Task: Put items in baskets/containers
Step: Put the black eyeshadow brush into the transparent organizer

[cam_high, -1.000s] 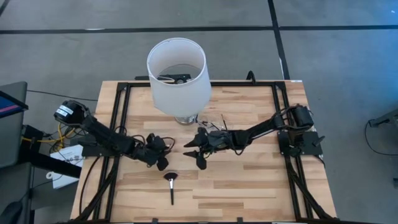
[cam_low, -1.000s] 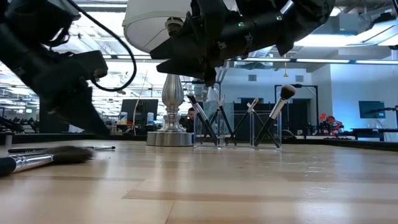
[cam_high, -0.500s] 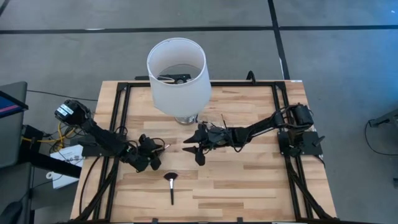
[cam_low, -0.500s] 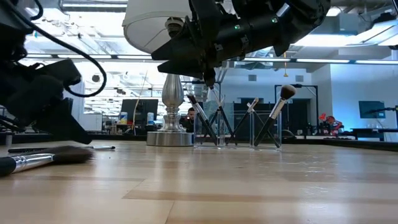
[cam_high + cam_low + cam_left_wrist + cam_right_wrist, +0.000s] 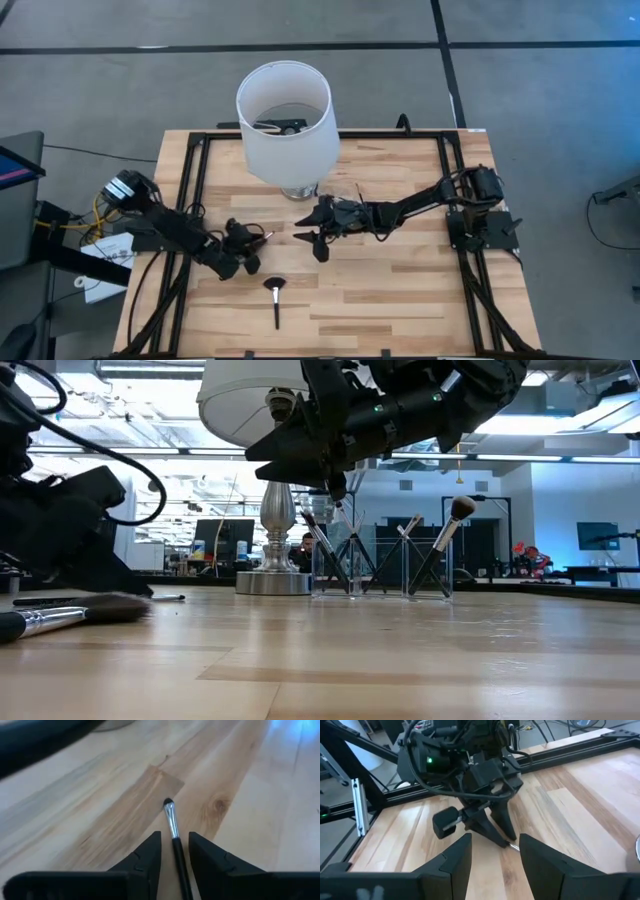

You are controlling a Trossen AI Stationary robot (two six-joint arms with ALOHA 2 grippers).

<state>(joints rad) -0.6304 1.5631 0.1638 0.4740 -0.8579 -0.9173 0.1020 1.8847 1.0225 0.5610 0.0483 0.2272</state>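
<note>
A thin makeup brush with a black stick handle, silvery ferrule and small dark tip (image 5: pixel 170 818) lies flat on the pale wooden table (image 5: pixel 400 290), on the left side. In the left wrist view its handle runs straight down the gap between the two dark fingers of the left gripper (image 5: pixel 175 851). The fingers stand apart on either side of the handle, and it cannot be told whether they touch it; the brush looks to be resting on the wood, not lifted. To do this step well, the fingers should be low enough to catch the slim handle near its middle, closing squarely so it does not roll or tilt out.

A second brush, with a fan-shaped head (image 5: pixel 273 292), lies nearer the front edge, well apart and untouched.

The container, a low clear-plastic tray with glinting edges (image 5: pixel 380 568), stands near the metal base of the white-shaded lamp (image 5: pixel 285 118), and several brushes already lean inside it. The carry would need to stay clear of the lamp and bring the brush down within the tray's walls.

The right gripper (image 5: pixel 310 240) hangs above the table near the tray with its fingers apart and nothing between them; in the right wrist view it faces the left gripper.
</note>
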